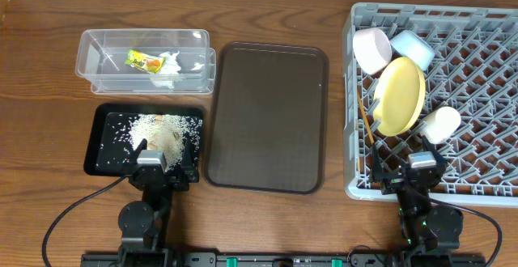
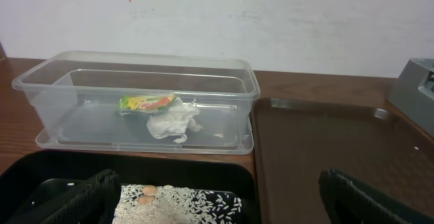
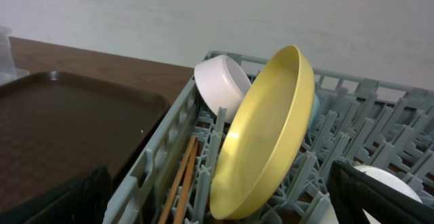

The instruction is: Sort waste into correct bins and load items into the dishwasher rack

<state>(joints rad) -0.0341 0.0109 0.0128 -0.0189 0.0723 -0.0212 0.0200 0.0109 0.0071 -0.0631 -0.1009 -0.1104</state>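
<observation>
Wooden table (image 1: 40, 137), sorting apparently finished.
Left gripper (image 1: 165, 165) and right gripper (image 1: 412, 170), at six o'clock, both wide and empty; judged best to back off clear of the dishwasher rack (image 1: 486, 97).

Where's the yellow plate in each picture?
Overhead: yellow plate at the right, standing on edge in the grey rack.
Left wrist: not in it.
Right wrist: middle, tilted in the rack.
Shared landmark: the brown tray, in all three views.
</observation>
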